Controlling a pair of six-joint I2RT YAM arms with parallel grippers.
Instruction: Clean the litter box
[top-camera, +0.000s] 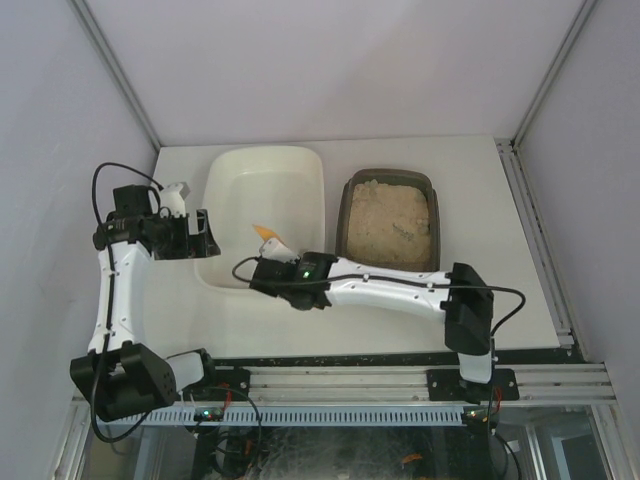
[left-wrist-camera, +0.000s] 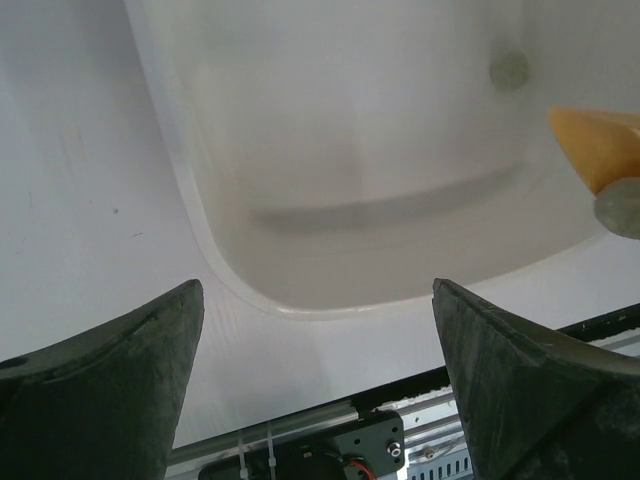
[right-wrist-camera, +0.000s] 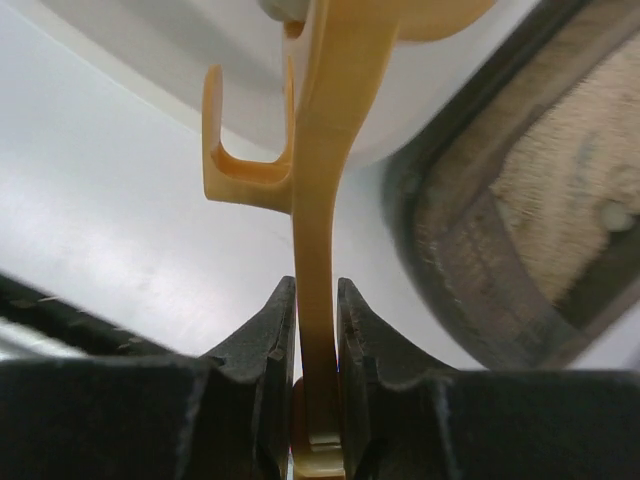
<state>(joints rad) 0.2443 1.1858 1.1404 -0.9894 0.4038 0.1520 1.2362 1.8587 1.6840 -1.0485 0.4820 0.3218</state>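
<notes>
Over the tub, the right end effector clamps the scoop by its handle, likely so waste drops in there. The left end effector hangs wide open and unloaded at the tub's corner. The litter box sits on the bench just right of the tub, open side up, long axis near-to-far.

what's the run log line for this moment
right jaws: shut on yellow plastic scoop over cream-white plastic tub | left jaws: open beside tub | dark grey plastic litter box: holds beige litter
</notes>
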